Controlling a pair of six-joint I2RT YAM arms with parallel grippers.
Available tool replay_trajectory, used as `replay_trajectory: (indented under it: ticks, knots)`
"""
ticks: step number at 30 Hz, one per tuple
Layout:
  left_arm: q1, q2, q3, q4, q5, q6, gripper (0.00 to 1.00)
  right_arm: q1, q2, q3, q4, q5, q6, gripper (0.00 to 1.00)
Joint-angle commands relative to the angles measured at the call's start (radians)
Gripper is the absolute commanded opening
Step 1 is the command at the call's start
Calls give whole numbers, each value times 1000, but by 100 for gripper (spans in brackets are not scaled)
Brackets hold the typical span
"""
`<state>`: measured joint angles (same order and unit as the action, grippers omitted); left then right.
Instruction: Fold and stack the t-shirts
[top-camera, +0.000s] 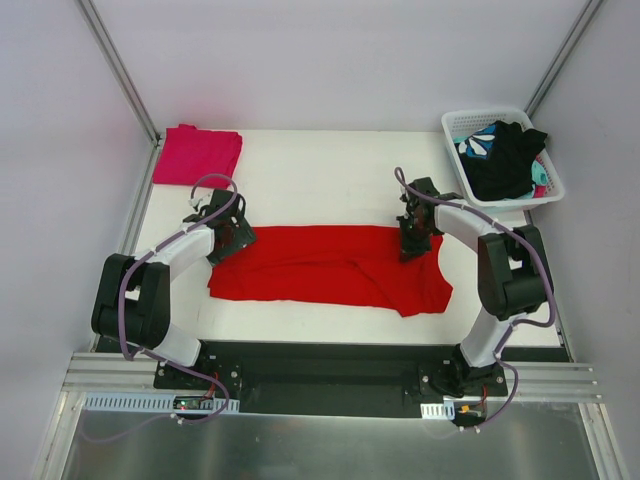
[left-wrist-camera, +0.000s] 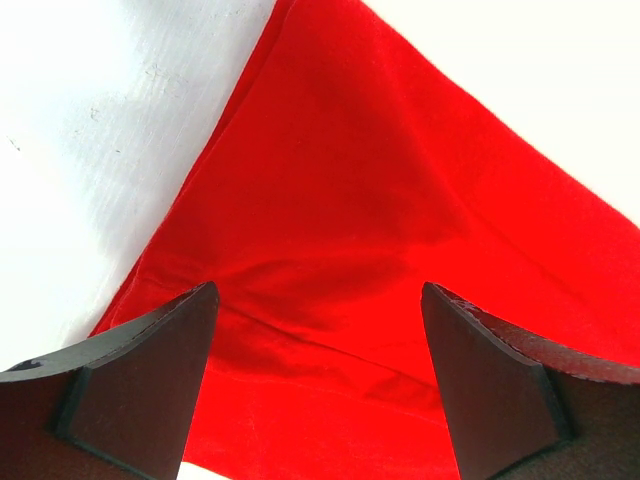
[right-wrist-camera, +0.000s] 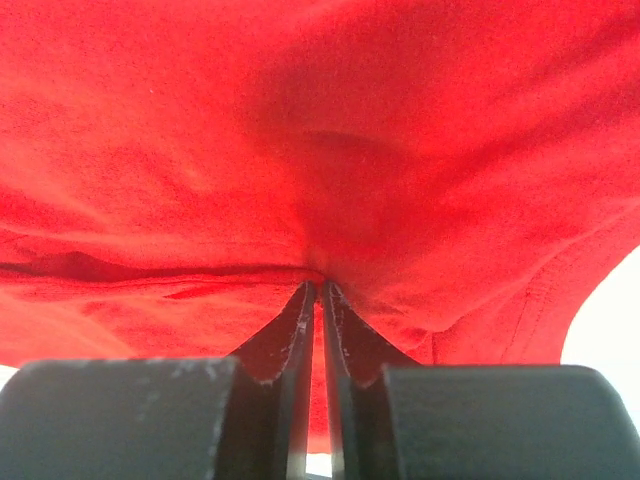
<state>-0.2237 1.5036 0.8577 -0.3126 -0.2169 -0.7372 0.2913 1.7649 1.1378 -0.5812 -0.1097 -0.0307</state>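
Holds right gripper closed at inner part of red t-shirt (top-camera: 320, 265), right of its middle, presumably for folding; holds left gripper (left-wrist-camera: 319, 288) spread over 10 o'clock corner, poised to match.

The left arm (top-camera: 135, 295) and right arm (top-camera: 510, 270) are built of white shells and black joint housings, with a looped purple-grey cable (top-camera: 214, 178) run along each. Matte black wedge-shaped fingers (left-wrist-camera: 150, 370), scuffed pale at the edges, are carried by the left gripper (left-wrist-camera: 318, 292) and right gripper (right-wrist-camera: 321, 292).
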Motion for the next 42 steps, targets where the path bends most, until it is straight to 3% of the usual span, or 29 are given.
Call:
replay_trajectory:
  ticks: [1,12,23,31,33,42]
  knots:
    - [-11,-25,23,-22,2,-8,83,2,-64,8,-64,-1,-3,10]
    - [-19,-23,37,-23,7,-13,83,89,-177,-47,-92,-79,28,9]
    - [-23,-28,50,-29,-2,-8,83,385,-79,-52,-51,-128,138,5]
    - [-23,-37,56,-37,-7,-2,83,476,-19,-69,-43,-119,157,4]
    - [-23,-37,58,-39,-7,-2,83,491,-16,-72,-45,-119,161,7]
    - [-25,-32,60,-42,5,-5,83,522,-18,-41,-71,-105,178,41]
